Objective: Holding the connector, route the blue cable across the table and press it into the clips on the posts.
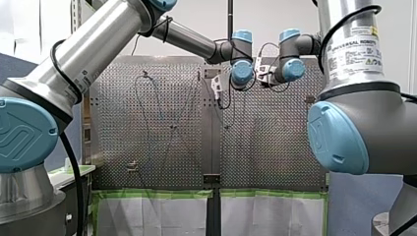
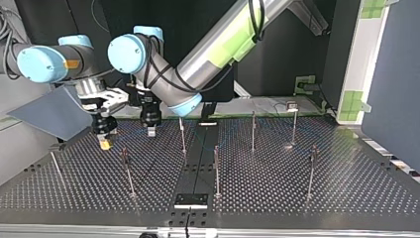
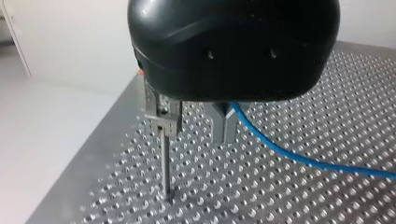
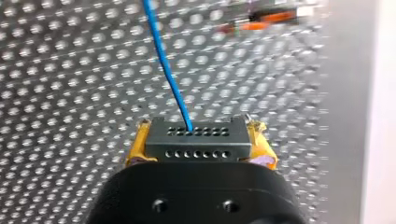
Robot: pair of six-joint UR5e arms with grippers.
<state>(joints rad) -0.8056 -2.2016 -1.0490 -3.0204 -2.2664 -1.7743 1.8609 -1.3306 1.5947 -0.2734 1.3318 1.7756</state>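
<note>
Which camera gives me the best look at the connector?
The right wrist view: the connector sits close up between my right hand's yellow pads, blue cable running out ahead. In the top and front views it's too small to make out; the left wrist view shows only the cable.

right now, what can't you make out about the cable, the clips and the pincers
Whether my left pincer grips the blue cable: left wrist view, its black body hides where the cable runs.
Clips on the posts: top view, too small to tell whether the cable sits in any.
Orange thing beyond the connector: right wrist view, blurred.
</note>
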